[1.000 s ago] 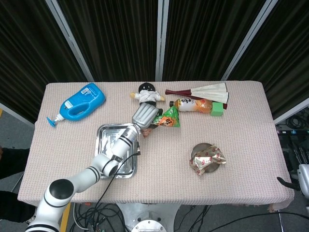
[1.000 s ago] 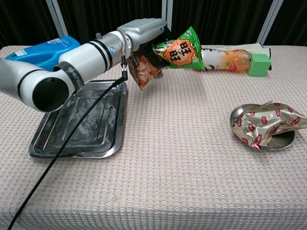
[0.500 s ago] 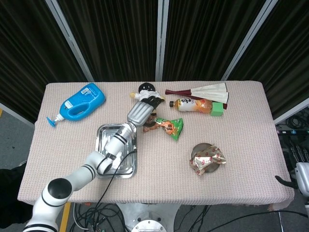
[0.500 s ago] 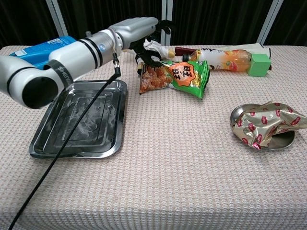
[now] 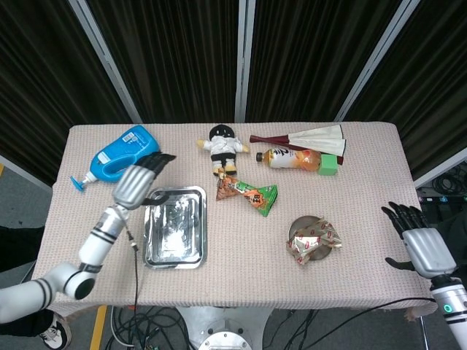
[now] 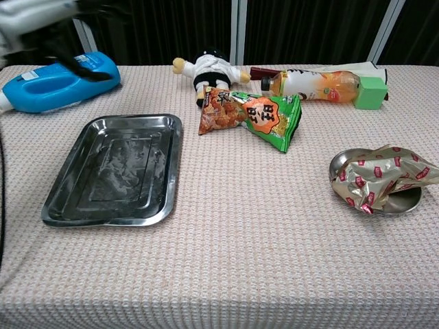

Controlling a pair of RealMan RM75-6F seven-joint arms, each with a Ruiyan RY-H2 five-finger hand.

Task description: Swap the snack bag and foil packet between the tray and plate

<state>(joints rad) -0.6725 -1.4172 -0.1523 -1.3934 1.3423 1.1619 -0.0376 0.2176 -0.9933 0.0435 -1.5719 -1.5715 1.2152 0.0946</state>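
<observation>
The green and orange snack bag (image 5: 246, 193) (image 6: 251, 114) lies flat on the tablecloth, right of the empty metal tray (image 5: 175, 235) (image 6: 116, 171). At the right, the crumpled foil packet (image 5: 314, 240) (image 6: 383, 176) sits on the small round metal plate (image 5: 298, 222) (image 6: 412, 200). My left hand (image 5: 137, 183) hovers over the tray's far left corner with its fingers apart and nothing in it; the chest view shows it only as a blur (image 6: 48, 17) at the top left. My right hand (image 5: 417, 245) is off the table's right edge, fingers spread, holding nothing.
A blue detergent bottle (image 5: 121, 157) (image 6: 55, 86) lies at the back left. Along the back stand a doll (image 5: 222, 145) (image 6: 209, 70), a drink bottle (image 5: 293, 158) (image 6: 312, 82), a green box (image 5: 329, 165) (image 6: 371, 92) and a folded fan (image 5: 306, 136).
My left hand let go of the snack bag, which now lies on the cloth, and drew back left past the tray. My right hand has moved further into view at the right edge.
</observation>
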